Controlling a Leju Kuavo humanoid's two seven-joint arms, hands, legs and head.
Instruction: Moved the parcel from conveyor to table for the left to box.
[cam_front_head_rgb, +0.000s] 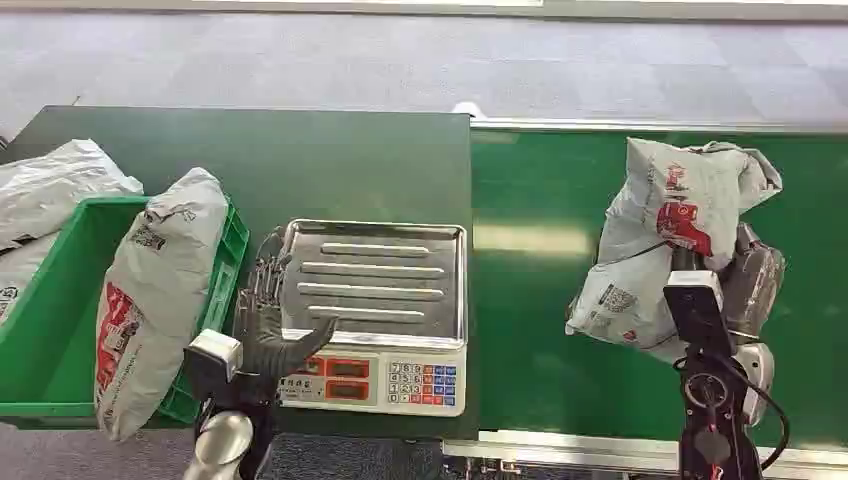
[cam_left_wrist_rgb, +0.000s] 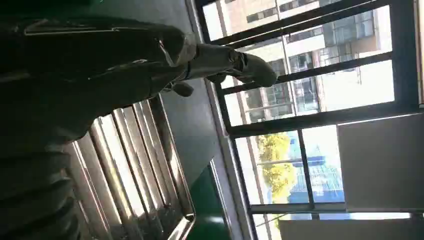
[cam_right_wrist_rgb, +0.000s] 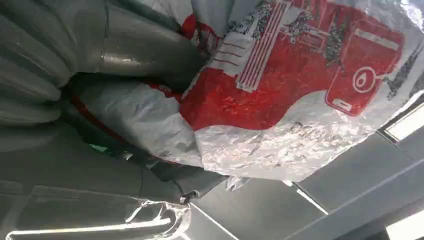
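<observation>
The left hand (cam_front_head_rgb: 268, 335) is dark grey with ridged fingers, joined to a silver metal forearm by a white block at the wrist. The right hand (cam_front_head_rgb: 745, 285) is grey; a black bracket and looping black cable run along its wrist.

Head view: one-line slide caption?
Right hand grips grey parcel above conveyor; left hand rests open beside scale.

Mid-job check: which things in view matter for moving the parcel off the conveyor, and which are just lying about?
In the job:
- crumpled grey plastic parcel with red print, gripped by the right robot hand
- green conveyor belt
- dark green table
- green plastic crate
- left robot hand

Lying about:
- steel-tray weighing scale
- other grey parcels
</observation>
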